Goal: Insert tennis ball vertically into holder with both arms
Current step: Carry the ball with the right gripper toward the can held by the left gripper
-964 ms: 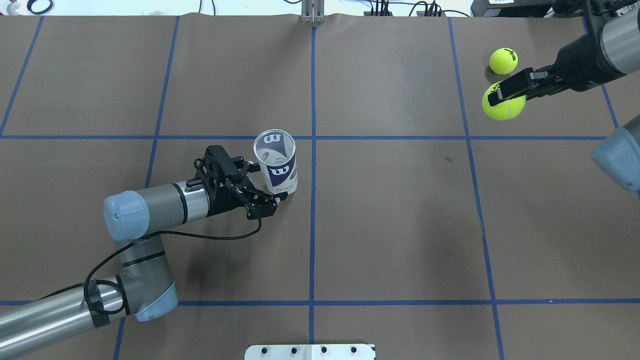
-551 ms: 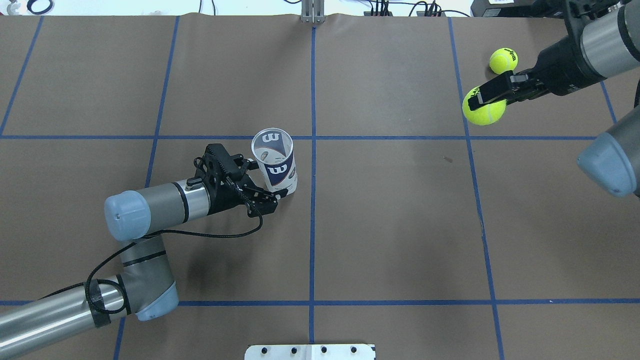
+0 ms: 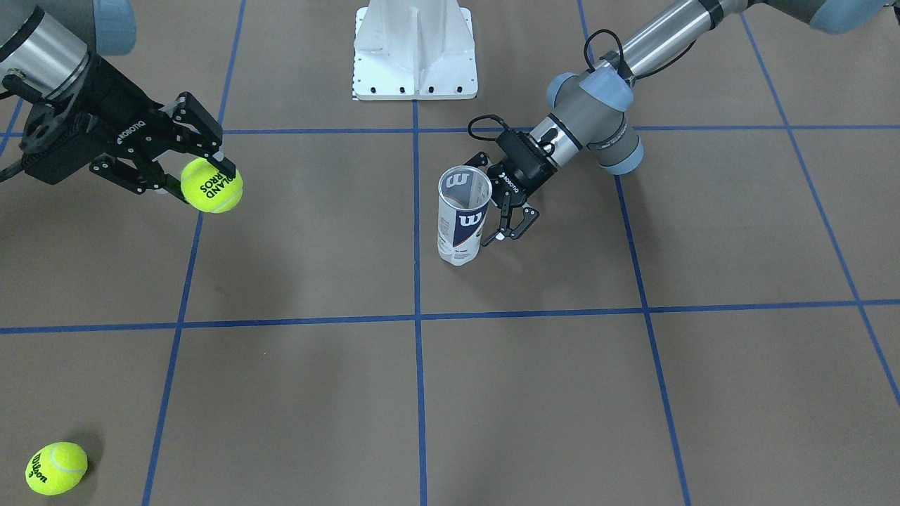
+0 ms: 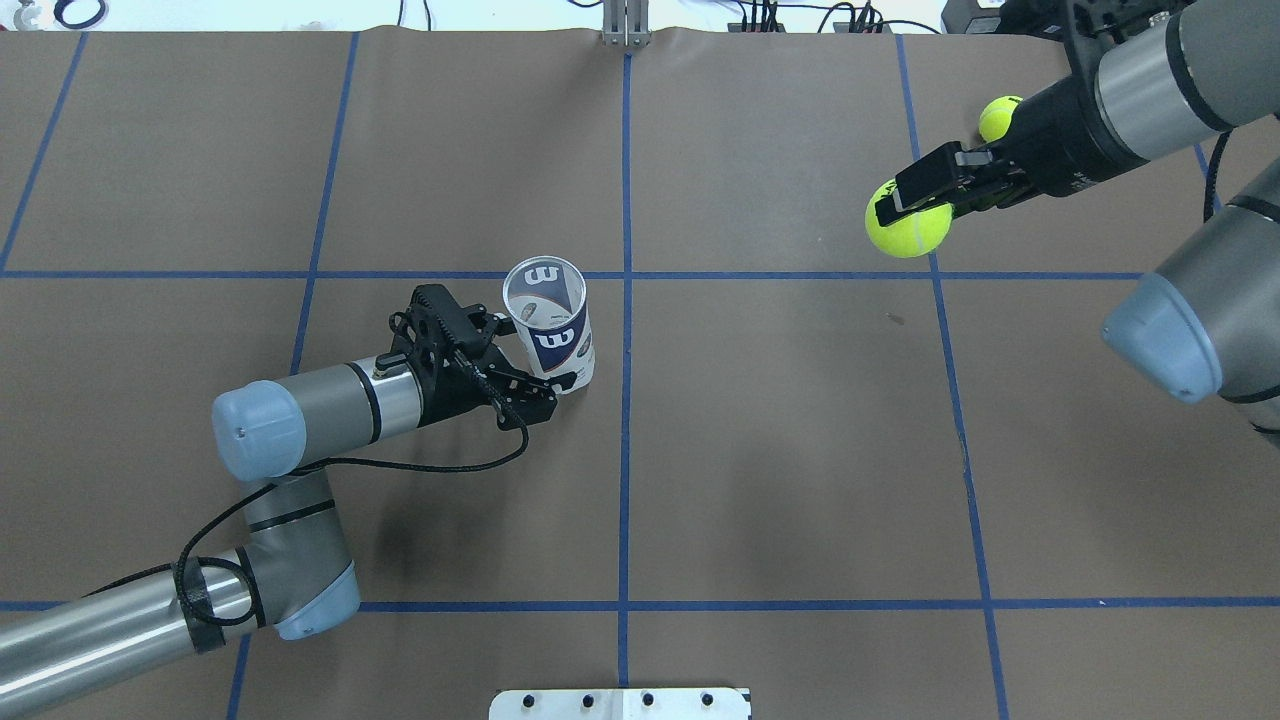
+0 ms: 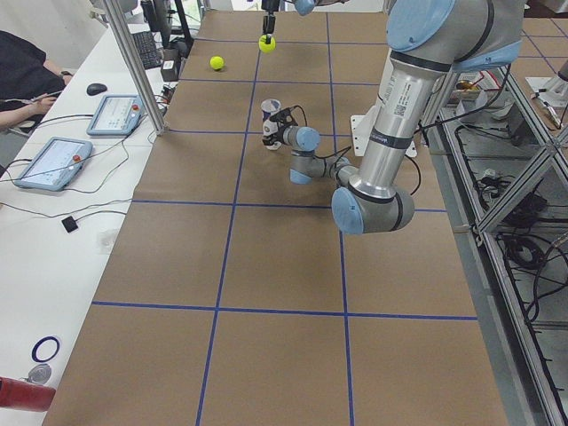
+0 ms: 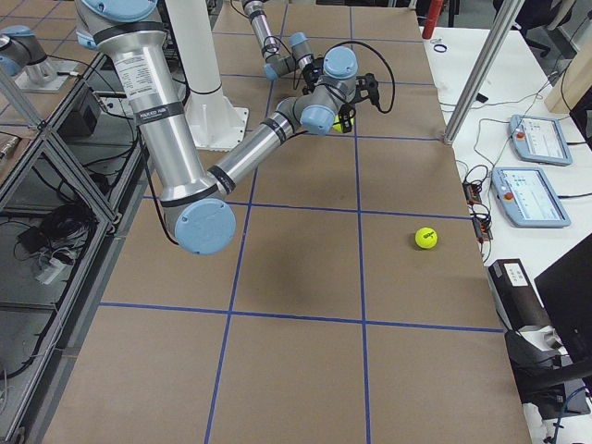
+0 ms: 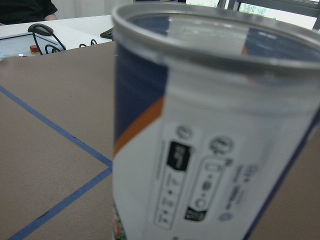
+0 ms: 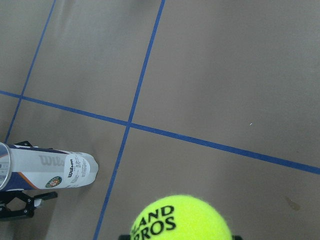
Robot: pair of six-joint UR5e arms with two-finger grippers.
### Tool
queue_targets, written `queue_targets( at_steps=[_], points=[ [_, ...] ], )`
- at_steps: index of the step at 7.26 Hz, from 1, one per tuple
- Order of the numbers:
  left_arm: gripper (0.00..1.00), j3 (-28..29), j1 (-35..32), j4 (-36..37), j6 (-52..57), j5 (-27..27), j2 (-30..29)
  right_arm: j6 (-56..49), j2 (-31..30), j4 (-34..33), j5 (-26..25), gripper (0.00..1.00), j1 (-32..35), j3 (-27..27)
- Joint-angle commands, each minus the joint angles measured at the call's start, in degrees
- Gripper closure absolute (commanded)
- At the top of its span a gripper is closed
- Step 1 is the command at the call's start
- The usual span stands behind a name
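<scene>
The holder, a clear can with a navy and white label, stands upright with its mouth open near the table's middle; it also shows in the front view and fills the left wrist view. My left gripper is open beside its lower part. My right gripper is shut on a yellow tennis ball and holds it above the table, far to the right of the holder. The right wrist view shows that ball below the camera and the holder at the lower left.
A second tennis ball lies on the table at the far right, partly behind my right arm in the overhead view. The white pedestal base stands at the robot's edge. Blue tape lines grid the brown table.
My right gripper has carried the ball leftwards, towards the table's middle. My left gripper's fingers have stayed open beside the holder, which shifted very slightly left.
</scene>
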Motion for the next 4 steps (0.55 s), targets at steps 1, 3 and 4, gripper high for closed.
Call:
queue_targets(
  at_steps=[1,3,4],
  points=[
    [0.02,4.1,0.0,-0.2,-0.1,0.0,-4.0,0.3,0.8,0.0,-0.7,1.00,-1.0,0.0],
    [0.02,4.2,-0.1,-0.2,-0.1,0.1,-3.9,0.3,2.2,-0.1,-0.7,1.00,-1.6,0.1],
    [0.02,4.3,-0.2,-0.2,-0.1,0.1,-3.9,0.3,3.0,-0.1,-0.7,1.00,-2.1,0.1]
  ],
)
